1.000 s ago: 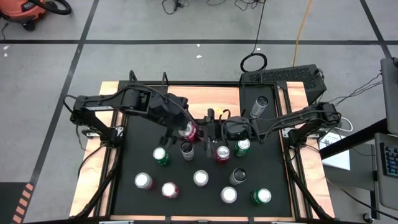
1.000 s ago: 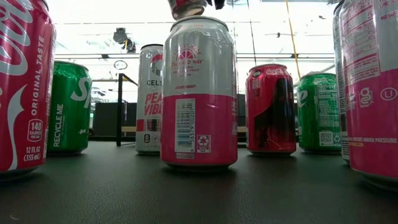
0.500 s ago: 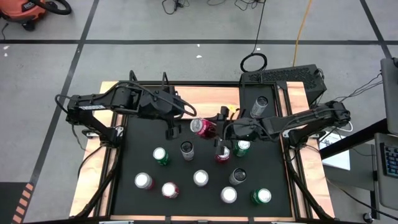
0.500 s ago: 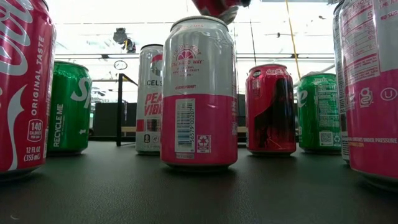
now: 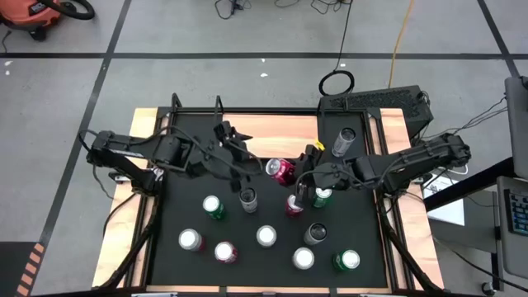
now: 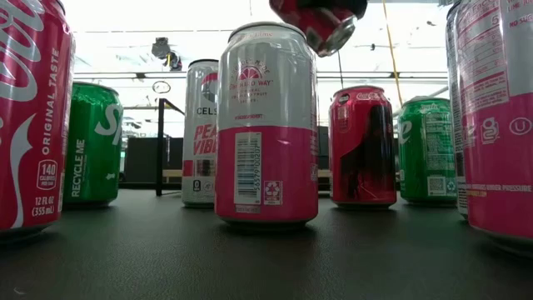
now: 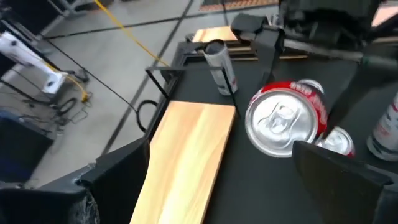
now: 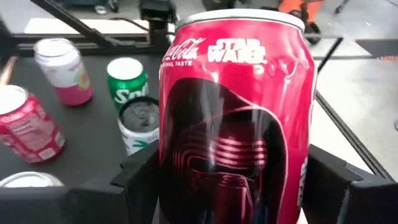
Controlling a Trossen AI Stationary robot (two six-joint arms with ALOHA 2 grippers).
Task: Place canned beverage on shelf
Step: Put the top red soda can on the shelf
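My right jaws hold the red metal can (image 5: 282,171) in the air.
From above: right gripper (image 5: 302,175) squeezes it by the flat light wooden shelf (image 5: 268,126); left gripper (image 5: 228,140) is wide open, holding nothing. Right wrist: the can (image 8: 236,118) sits between my fingers (image 8: 140,177).

Black mat (image 5: 181,216) with upright cans (image 5: 266,236) on it, bare wooden shelf (image 5: 276,126) at its far edge.

A red Star Wars cola can (image 8: 236,118) fills the frame's centre, clamped between the right pincer (image 8: 230,186) fingers; other cans stand upper left.
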